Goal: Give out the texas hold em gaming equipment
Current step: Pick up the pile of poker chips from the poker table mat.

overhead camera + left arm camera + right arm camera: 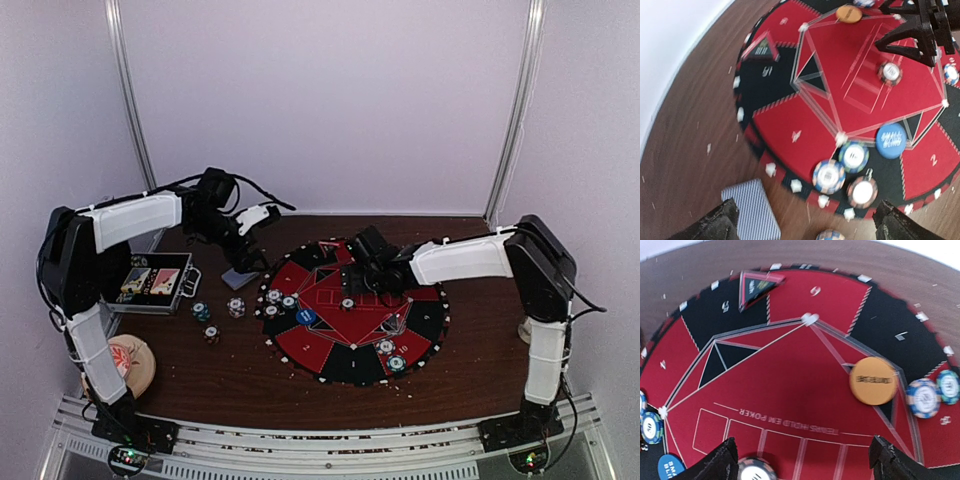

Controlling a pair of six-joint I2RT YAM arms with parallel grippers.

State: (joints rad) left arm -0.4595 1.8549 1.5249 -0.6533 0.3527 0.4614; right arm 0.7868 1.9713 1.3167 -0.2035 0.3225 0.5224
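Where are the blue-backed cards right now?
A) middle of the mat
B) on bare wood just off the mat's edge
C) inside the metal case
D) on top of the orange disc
B: the blue-backed cards lie flat on the wooden table, just outside the rim of the round mat.

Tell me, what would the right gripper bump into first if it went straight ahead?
The right gripper would probably meet the red mat first; a chip lies just beside that line, though depth is unclear.
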